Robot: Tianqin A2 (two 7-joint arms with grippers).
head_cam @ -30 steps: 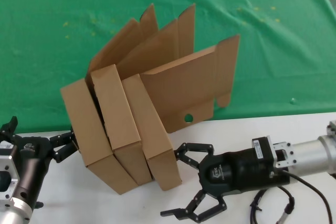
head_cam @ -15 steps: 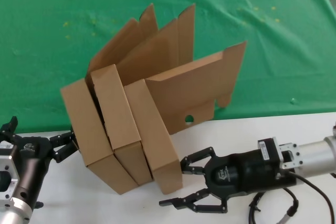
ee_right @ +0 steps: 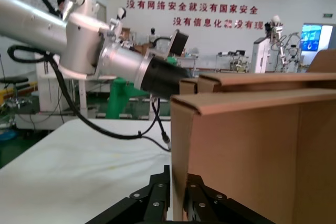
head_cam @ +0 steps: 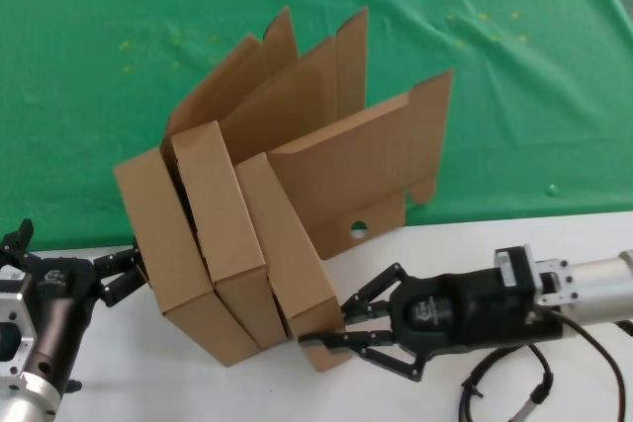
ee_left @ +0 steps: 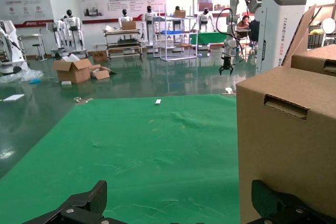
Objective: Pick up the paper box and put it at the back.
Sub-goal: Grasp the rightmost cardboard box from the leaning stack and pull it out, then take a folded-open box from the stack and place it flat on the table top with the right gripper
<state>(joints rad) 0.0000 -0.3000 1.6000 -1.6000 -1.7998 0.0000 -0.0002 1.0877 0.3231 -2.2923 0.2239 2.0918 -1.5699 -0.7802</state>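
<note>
The paper box [head_cam: 289, 244] is the rightmost of three brown cardboard boxes, leaning tilted at the table's front with its lid [head_cam: 366, 170] raised. My right gripper [head_cam: 331, 335] is shut on the lower front wall of its tray. The right wrist view shows the two fingers [ee_right: 157, 198] pressed on either side of that cardboard wall [ee_right: 252, 150]. The green cloth at the back [head_cam: 514, 96] lies behind the boxes. My left gripper [head_cam: 71, 254] stands open at the front left, beside the leftmost box [ee_left: 283, 145], holding nothing.
Two matching brown boxes [head_cam: 163, 244] [head_cam: 223, 224] lean against the paper box on its left, lids up. The white tabletop [head_cam: 198, 392] runs along the front. A black cable [head_cam: 504, 382] trails under the right arm. My left arm [ee_right: 105, 51] shows in the right wrist view.
My right gripper turned, moved slightly right at the paper box's near corner and closed on its wall. The box's lid swayed slightly. The left arm stayed still.
</note>
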